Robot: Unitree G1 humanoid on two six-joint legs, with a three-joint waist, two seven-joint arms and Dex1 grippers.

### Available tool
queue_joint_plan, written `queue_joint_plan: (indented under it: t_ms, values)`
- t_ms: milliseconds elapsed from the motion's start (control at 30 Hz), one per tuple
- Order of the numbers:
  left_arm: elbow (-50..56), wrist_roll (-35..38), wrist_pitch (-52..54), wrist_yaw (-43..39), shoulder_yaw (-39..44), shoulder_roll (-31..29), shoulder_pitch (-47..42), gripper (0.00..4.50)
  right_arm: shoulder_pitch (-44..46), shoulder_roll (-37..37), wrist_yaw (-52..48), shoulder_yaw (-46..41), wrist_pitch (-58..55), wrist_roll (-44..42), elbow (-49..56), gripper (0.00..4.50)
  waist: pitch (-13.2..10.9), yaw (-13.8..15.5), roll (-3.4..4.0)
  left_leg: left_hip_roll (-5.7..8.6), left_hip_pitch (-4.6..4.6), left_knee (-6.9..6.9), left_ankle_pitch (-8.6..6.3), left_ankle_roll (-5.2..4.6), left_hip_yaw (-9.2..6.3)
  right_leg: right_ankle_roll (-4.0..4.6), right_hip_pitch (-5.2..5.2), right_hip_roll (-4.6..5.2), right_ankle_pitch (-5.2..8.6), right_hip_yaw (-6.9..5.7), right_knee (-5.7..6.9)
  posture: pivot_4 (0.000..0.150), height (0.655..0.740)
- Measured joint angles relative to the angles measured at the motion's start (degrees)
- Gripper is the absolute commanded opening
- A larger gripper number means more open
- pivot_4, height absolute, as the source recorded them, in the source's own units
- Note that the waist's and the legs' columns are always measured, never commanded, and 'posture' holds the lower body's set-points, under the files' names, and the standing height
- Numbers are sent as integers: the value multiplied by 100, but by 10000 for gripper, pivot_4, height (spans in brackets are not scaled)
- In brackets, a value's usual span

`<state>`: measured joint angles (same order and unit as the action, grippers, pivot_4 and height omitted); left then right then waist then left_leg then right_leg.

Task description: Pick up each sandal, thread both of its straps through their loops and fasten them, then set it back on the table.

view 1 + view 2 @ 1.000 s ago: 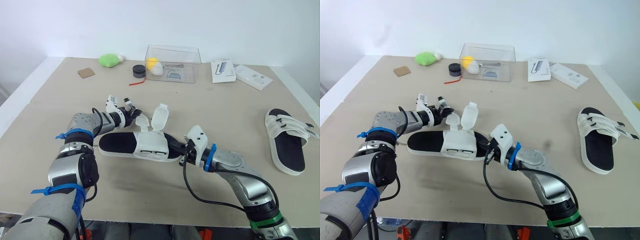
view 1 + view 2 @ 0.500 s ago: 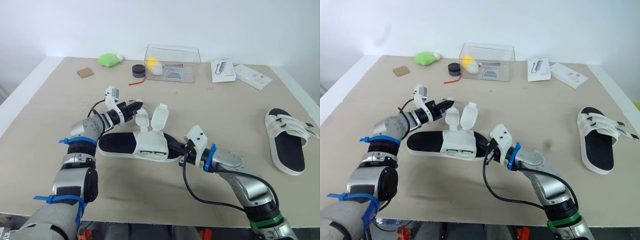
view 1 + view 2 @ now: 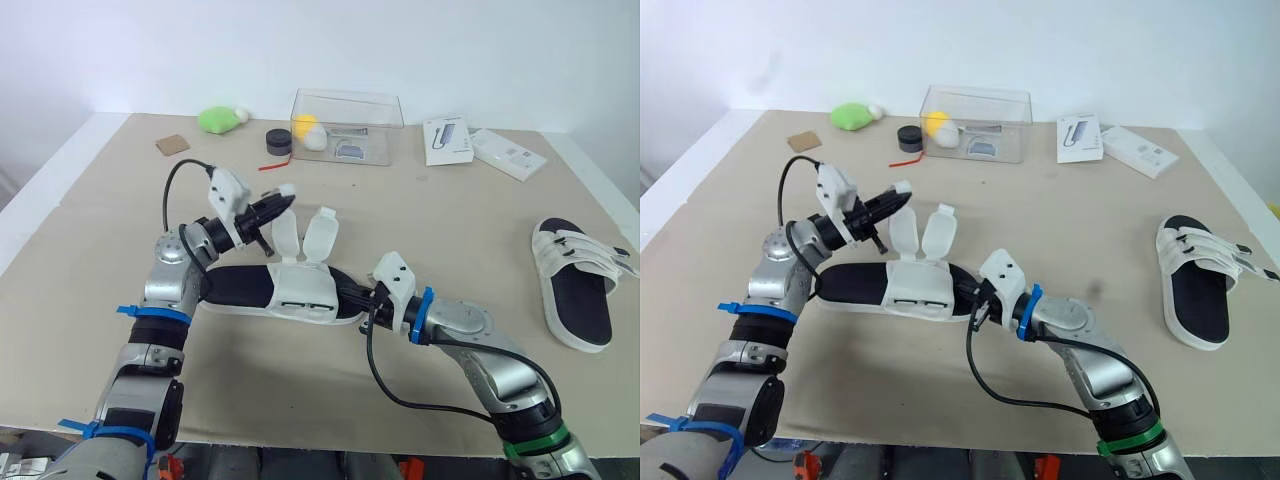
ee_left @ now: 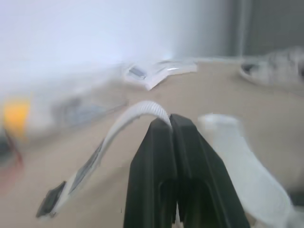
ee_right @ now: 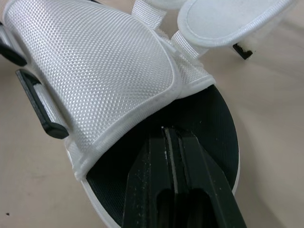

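A white sandal (image 3: 290,291) with a black footbed lies on its sole mid-table, both straps undone and standing up. My left gripper (image 3: 271,209) is shut on the nearer strap (image 4: 134,112), holding its free end up above the sandal's far side. The second strap (image 3: 321,231) stands loose beside it. My right gripper (image 3: 353,297) is shut and resting on the sandal's footbed at the end nearest it, low on the table. A second white sandal (image 3: 571,279) with undone straps lies at the far right.
At the back stand a clear plastic box (image 3: 346,125) holding small items, a green plush (image 3: 220,120), a black round object (image 3: 277,142), a brown card (image 3: 172,145) and two white boxes (image 3: 446,140) (image 3: 505,153). Bare table (image 3: 450,230) lies between the sandals.
My left arm has lifted off the table and its gripper has shut on the nearer strap, drawing it upward. The right gripper and the sandal stay in place.
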<state>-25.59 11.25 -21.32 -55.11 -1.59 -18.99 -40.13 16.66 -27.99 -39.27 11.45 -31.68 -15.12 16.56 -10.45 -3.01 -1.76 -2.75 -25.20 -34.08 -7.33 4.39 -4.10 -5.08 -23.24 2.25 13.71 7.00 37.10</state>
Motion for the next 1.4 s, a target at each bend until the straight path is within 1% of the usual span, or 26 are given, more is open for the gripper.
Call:
queue_joint_plan:
  t_ms: [67, 100, 133, 167, 200, 300, 333, 367, 433, 467, 567, 700, 733, 767, 833, 1000, 1033, 1100, 1167, 1200, 1233, 1267, 1300, 1367, 1400]
  values:
    - [-206, -447, -1943, -217, -285, -228, 88, 834, 13, -78, -63, 54, 126, 115, -6, 0, 0, 13, 0, 0, 0, 1, 0, 0, 5, 1, 0, 4, 0, 2, -4, 1500, 7400]
    - [-311, -620, -2716, -311, -393, -339, 107, 834, 17, -117, -85, 75, 177, 157, -6, 0, 0, 22, 0, 0, 0, 1, 0, 0, 7, 1, 0, 5, 0, 2, -5, 1500, 7400]
    - [-335, -669, -2949, -336, -424, -370, 119, 834, 17, -126, -92, 76, 191, 174, -6, 0, 0, 28, 0, 0, 0, 1, 0, 0, 7, 1, 0, 6, 0, 2, -5, 1500, 7400]
    - [-531, -822, -3692, -366, -496, -457, 104, 834, 30, -144, -105, 99, 230, 213, -14, 0, 1, 34, -1, 0, 0, 1, 0, 0, 7, 1, 0, 6, 0, 2, -5, 1500, 7400]
    - [-874, -1386, -5479, -356, -668, -745, 44, 834, 54, -167, -143, 140, 312, 255, -48, 0, 1, 27, -1, 0, 1, 1, 0, 0, 12, 4, -2, 7, -1, 4, -7, 1500, 7400]
    - [-1232, -1833, -6796, -196, -680, -883, -6, 834, 66, -206, -193, 135, 365, 306, -76, 0, 1, 41, 0, 0, 0, 0, 0, -1, 12, 3, 1, 9, -1, 4, -7, 1500, 7400]
    - [-1298, -1983, -6945, -40, -680, -881, -33, 834, 75, -206, -196, 135, 382, 314, -94, 0, 1, 40, -1, 0, -2, -4, 0, -1, 12, 1, 1, 10, -3, 4, -7, 1500, 7400]
    - [-1399, -2232, -7041, 265, -680, -884, -137, 834, 87, -205, -202, 143, 410, 326, -117, 0, 1, 39, -1, 0, -2, -8, 0, -1, 13, -1, 2, 9, -4, 4, -7, 1500, 7400]
    - [-1417, -2317, -7067, 429, -680, -891, -164, 834, 94, -205, -208, 155, 420, 339, -119, 0, 1, 39, 0, 0, -1, -9, 0, -1, 13, -3, 2, 8, -5, 4, -6, 1500, 7400]
    - [-1436, -2616, -7088, 769, -683, -944, -163, 834, 108, -205, -227, 171, 436, 346, -122, 0, 1, 34, 0, -1, -1, -7, 0, -1, 13, -4, 0, 7, -5, 4, -6, 1500, 7400]
    - [-1379, -3041, -7095, 1225, -680, -1075, -144, 834, 125, -206, -276, 171, 440, 357, -132, 0, 1, 29, 0, -1, -1, -3, 0, -1, 13, -9, 0, 7, -4, 4, -6, 1500, 7400]
    - [-1068, -3953, -7099, 2270, -634, -1230, -66, 834, 159, -211, -324, 170, 483, 366, -206, 0, 1, 33, 0, -1, 1, -4, 0, -1, 13, -14, 3, 8, -7, 4, -5, 1500, 7400]
    - [-978, -4284, -7098, 2659, -635, -1272, -66, 834, 178, -210, -332, 176, 486, 367, -228, 0, 1, 32, 0, -1, 2, -5, 1, -1, 13, -14, 3, 7, -8, 4, -5, 1500, 7400]
    - [-959, -4377, -7098, 2775, -634, -1294, -67, 834, 183, -210, -334, 178, 487, 367, -234, 0, 1, 32, 0, -1, 2, -5, 1, -1, 13, -15, 3, 7, -9, 4, -5, 1500, 7400]
    - [-828, -4984, -7094, 3469, -629, -1418, -66, 834, 204, -208, -364, 183, 510, 367, -272, 0, 1, 32, 0, -1, 4, -4, 1, -2, 13, -15, 3, 7, -9, 4, -4, 1500, 7400]
    - [-720, -5949, -7095, 4669, -629, -1542, -68, 834, 233, -208, -421, 183, 540, 373, -315, 0, 1, 31, 0, -2, 5, -4, 2, -1, 15, -17, 2, 7, -9, 3, -4, 1500, 7400]
    - [-543, -6439, -7086, 5268, -639, -1593, -67, 834, 233, -207, -426, 183, 556, 394, -317, 0, 1, 31, 0, -2, 4, -4, 2, -1, 15, -18, 2, 7, -10, 3, -4, 1500, 7400]
    - [-312, -6912, -7080, 5780, -645, -1642, -68, 834, 234, -203, -427, 184, 562, 413, -320, 0, 1, 33, 0, -2, 5, -4, 2, 0, 17, -18, 2, 9, -10, 4, -4, 1500, 7400]
    - [-217, -7191, -7085, 6060, -648, -1655, -68, 834, 238, -200, -426, 185, 563, 417, -322, 0, 1, 36, 0, -2, 5, -4, 2, 0, 17, -19, 2, 8, -10, 3, -4, 1500, 7400]
    - [-34, -7815, -7086, 6636, -641, -1662, -67, 834, 240, -199, -429, 182, 562, 418, -323, 0, 1, 39, 0, -2, 4, -4, 2, 0, 17, -30, 2, 8, -16, 3, -4, 1500, 7400]
    - [-15, -7897, -7086, 6716, -641, -1662, -68, 834, 240, -199, -430, 182, 562, 418, -324, 0, 1, 40, 0, -2, 4, -4, 2, 1, 17, -32, 3, 9, -18, 3, -4, 1500, 7400]
    - [64, -8173, -7021, 7059, -673, -1688, -66, 834, 241, -198, -431, 182, 562, 418, -324, 0, 1, 39, 0, -2, 4, -4, 2, 1, 18, -33, 2, 9, -18, 3, -4, 1500, 7400]
    - [262, -8703, -6753, 7839, -881, -1859, -70, 834, 244, -193, -433, 183, 562, 418, -324, 0, 1, 38, 0, -2, 4, -4, 2, 1, 18, -38, 0, 8, -21, 3, -4, 1500, 7400]
    - [390, -9115, -6468, 8508, -1137, -2049, -92, 834, 247, -192, -433, 183, 561, 419, -326, 0, 1, 39, 0, -2, 5, -3, 1, 1, 18, -41, 1, 9, -21, 3, -2, 1500, 7400]
    - [430, -9443, -6169, 9114, -1435, -2214, -134, 834, 255, -192, -433, 182, 560, 421, -333, 0, 1, 39, 0, -2, 5, -4, 1, 1, 18, -42, 1, 10, -22, 2, -2, 1500, 7400]
